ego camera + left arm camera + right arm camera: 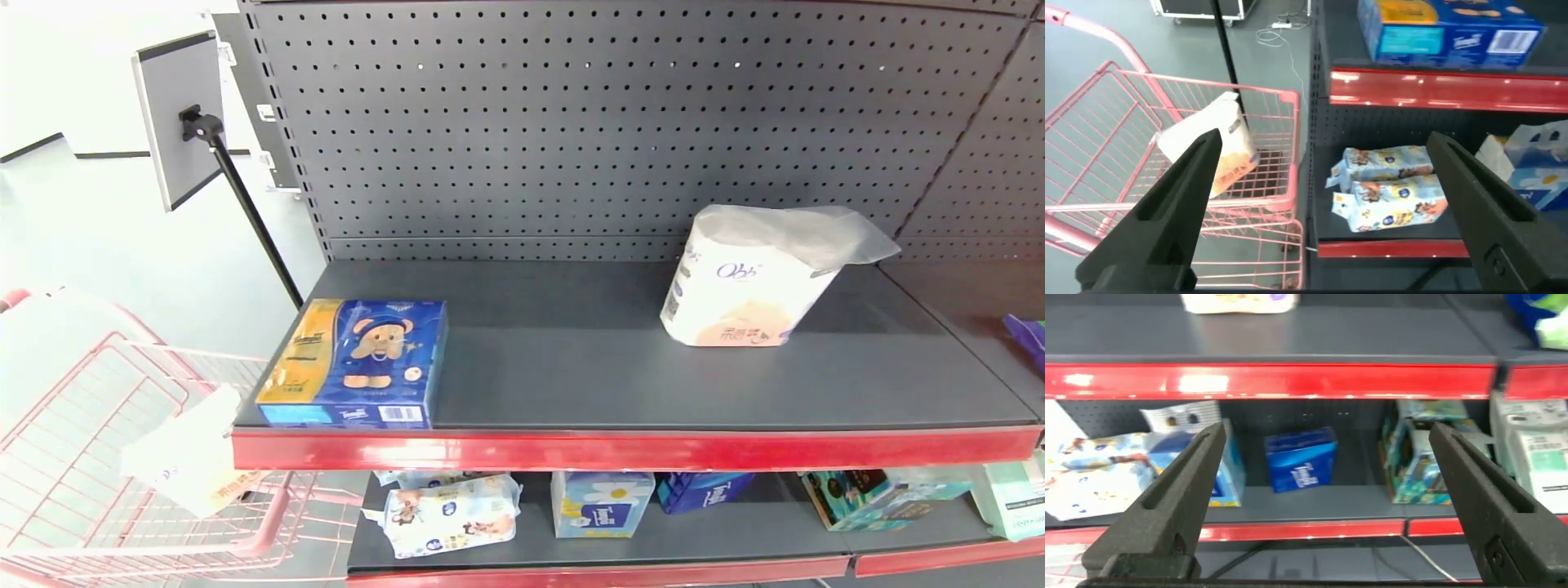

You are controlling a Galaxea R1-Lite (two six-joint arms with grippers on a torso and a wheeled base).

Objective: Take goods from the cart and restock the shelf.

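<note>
A pink wire cart (90, 408) stands left of the shelf and holds a white paper pack (192, 461). The grey upper shelf (637, 449) with its red front edge carries a blue tissue box (359, 363) at its left front and a white toilet-paper pack (751, 282) at the back right. My left gripper (1323, 212) is open and empty, low between the cart (1094, 163) and the shelf front, short of the white pack (1212, 147). My right gripper (1323, 506) is open and empty too, facing the lower shelf below the red edge (1274, 380).
A sign panel on a black pole (175, 114) stands behind the cart. The lower shelf holds soft tissue packs (449, 514), a light blue box (600, 502), a dark blue pack (1302, 461) and teal boxes (865, 494). A purple item (1029, 339) lies at the far right.
</note>
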